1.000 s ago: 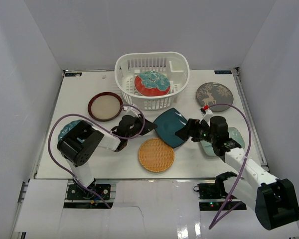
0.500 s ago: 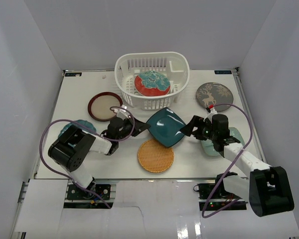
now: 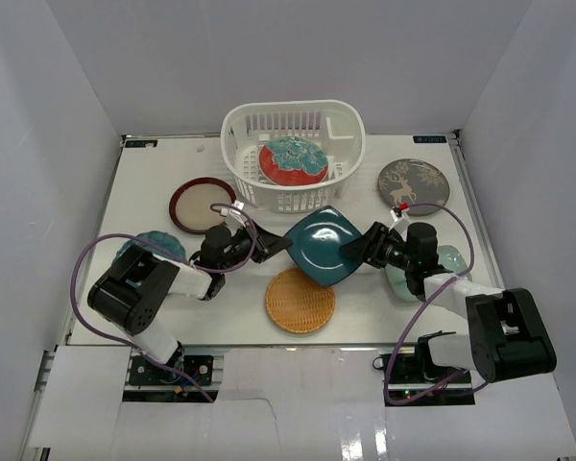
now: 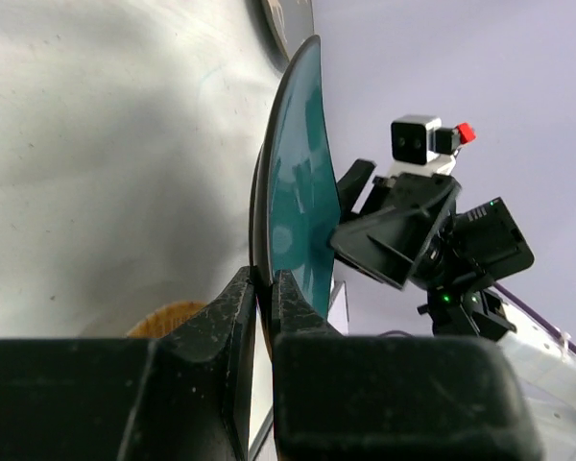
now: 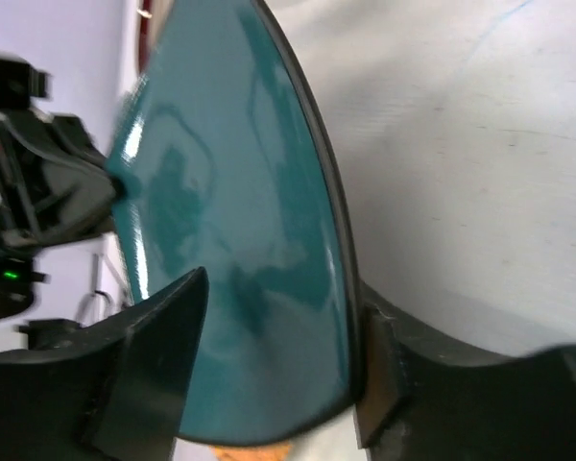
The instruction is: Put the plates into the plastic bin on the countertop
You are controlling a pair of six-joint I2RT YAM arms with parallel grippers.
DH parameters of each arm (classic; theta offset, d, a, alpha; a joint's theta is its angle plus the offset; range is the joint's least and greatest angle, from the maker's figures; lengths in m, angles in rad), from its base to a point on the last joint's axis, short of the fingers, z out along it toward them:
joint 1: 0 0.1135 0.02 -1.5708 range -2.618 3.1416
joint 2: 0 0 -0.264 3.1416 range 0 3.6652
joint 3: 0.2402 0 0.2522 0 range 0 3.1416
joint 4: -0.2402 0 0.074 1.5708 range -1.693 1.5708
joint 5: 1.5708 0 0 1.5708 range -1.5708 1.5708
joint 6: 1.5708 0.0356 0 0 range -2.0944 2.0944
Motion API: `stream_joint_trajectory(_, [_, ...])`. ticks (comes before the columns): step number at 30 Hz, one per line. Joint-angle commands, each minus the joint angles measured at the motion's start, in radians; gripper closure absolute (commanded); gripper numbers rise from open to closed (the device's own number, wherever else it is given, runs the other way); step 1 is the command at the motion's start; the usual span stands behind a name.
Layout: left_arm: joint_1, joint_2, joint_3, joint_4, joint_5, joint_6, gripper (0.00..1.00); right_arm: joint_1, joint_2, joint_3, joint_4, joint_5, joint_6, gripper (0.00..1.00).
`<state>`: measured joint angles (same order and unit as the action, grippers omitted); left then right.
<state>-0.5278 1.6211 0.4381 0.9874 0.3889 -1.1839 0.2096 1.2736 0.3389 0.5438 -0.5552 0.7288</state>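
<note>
The dark teal square plate (image 3: 319, 246) is tilted up off the countertop (image 3: 154, 182), just in front of the white plastic bin (image 3: 293, 192). My left gripper (image 3: 274, 246) is shut on its left corner; the left wrist view shows the plate (image 4: 302, 192) edge-on, pinched between both fingers (image 4: 232, 307). My right gripper (image 3: 361, 252) straddles the right corner with its jaws wide apart. In the right wrist view the plate (image 5: 230, 192) lies between them, one finger (image 5: 376, 360) under its rim. A red-and-teal round plate (image 3: 293, 161) lies in the bin.
A maroon-rimmed cream plate (image 3: 202, 205) lies left of the bin, and a grey deer plate (image 3: 413, 184) to its right. A tan woven plate (image 3: 300, 299) is near the front. A teal scalloped plate (image 3: 152, 244) sits under the left arm, a pale mint plate (image 3: 453, 259) under the right.
The teal square plate has shifted left and tipped up off the table in my left gripper. My right gripper has followed and now straddles its right corner.
</note>
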Motion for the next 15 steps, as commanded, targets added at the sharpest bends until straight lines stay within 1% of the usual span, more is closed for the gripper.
stream_joint_trajectory(1, [0.003, -0.11, 0.014, 0.143, 0.071, -0.06, 1.0, -0.001, 0.007, -0.024, 0.198, -0.048, 0.087, 0.4])
stream_joint_trajectory(2, [0.003, -0.121, 0.014, 0.116, 0.07, -0.048, 1.0, -0.001, 0.004, -0.026, 0.212, -0.045, 0.092, 0.48])
stream_joint_trajectory(3, [0.003, -0.144, 0.014, 0.097, 0.07, -0.042, 1.0, -0.001, -0.008, -0.026, 0.212, -0.038, 0.098, 0.65])
stream_joint_trajectory(4, [0.002, -0.156, 0.017, 0.08, 0.071, -0.034, 1.0, -0.001, -0.019, -0.028, 0.212, -0.032, 0.098, 0.72])
stream_joint_trajectory(5, [0.002, -0.17, 0.017, 0.047, 0.071, -0.019, 1.0, -0.001, -0.042, -0.031, 0.214, -0.019, 0.1, 0.84])
stream_joint_trajectory(6, [0.003, -0.2, 0.019, 0.024, 0.071, -0.01, 0.99, -0.001, -0.058, -0.032, 0.212, -0.012, 0.103, 0.91])
stream_joint_trajectory(7, [0.003, -0.217, 0.024, -0.001, 0.071, 0.003, 0.95, 0.001, -0.075, -0.032, 0.206, -0.005, 0.103, 0.92])
stream_joint_trajectory(8, [0.003, -0.234, 0.027, -0.047, 0.074, 0.016, 0.88, 0.001, -0.117, -0.028, 0.202, 0.014, 0.104, 0.92])
stream_joint_trajectory(9, [0.003, -0.253, 0.03, -0.074, 0.077, 0.053, 0.67, -0.001, -0.138, -0.02, 0.18, 0.015, 0.104, 0.92])
stream_joint_trajectory(10, [0.003, -0.298, 0.036, -0.108, 0.076, 0.075, 0.56, -0.001, -0.16, -0.005, 0.162, 0.015, 0.103, 0.92])
stream_joint_trajectory(11, [0.003, -0.326, 0.059, -0.209, 0.071, 0.104, 0.45, -0.001, -0.201, 0.014, 0.133, 0.012, 0.1, 0.92])
stream_joint_trajectory(12, [0.003, -0.357, 0.076, -0.277, 0.049, 0.174, 0.3, -0.001, -0.223, 0.07, 0.067, 0.009, 0.093, 0.92])
stream_joint_trajectory(13, [0.003, -0.421, 0.095, -0.415, 0.033, 0.214, 0.25, -0.001, -0.238, 0.101, 0.036, 0.002, 0.083, 0.92])
stream_joint_trajectory(14, [0.002, -0.453, 0.137, -0.482, 0.015, 0.26, 0.17, -0.001, -0.264, 0.167, 0.012, 0.0, 0.08, 0.92])
stream_joint_trajectory(15, [0.003, -0.487, 0.16, -0.554, -0.04, 0.339, 0.14, 0.001, -0.273, 0.202, -0.026, -0.002, 0.078, 0.92])
